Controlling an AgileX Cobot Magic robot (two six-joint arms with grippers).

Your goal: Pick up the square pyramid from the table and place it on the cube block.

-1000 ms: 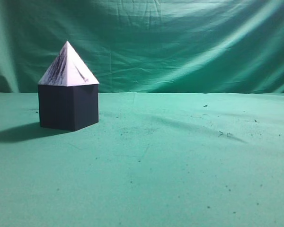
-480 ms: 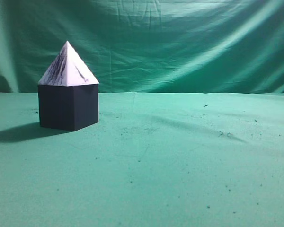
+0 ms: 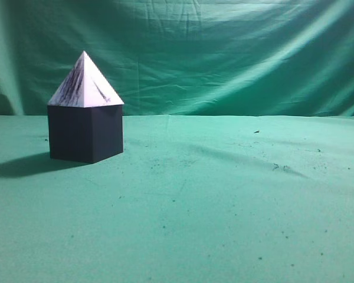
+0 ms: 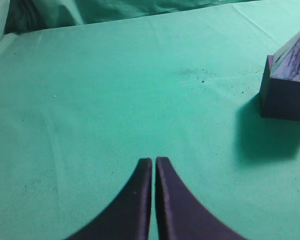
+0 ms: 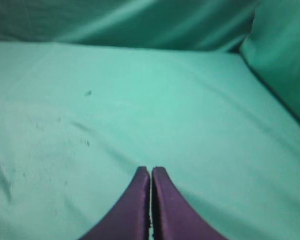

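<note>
The pyramid (image 3: 84, 82) sits on top of the cube (image 3: 84, 132) on the table (image 3: 224, 206), so the job looks done, and the left gripper (image 4: 153, 161) and right gripper (image 5: 150, 170) are closed and hold nothing.

Exterior camera looks level along my tabletop (image 3: 224, 224) toward the backdrop (image 3: 224, 53). Both wrist cameras look down past my hands; exterior and left views share the cube (image 3: 85, 132).

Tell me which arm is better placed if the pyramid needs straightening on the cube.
Left. Its view shows the square pyramid atop the cube block nearby; the left gripper is shut and empty. The right gripper sees only table.
</note>
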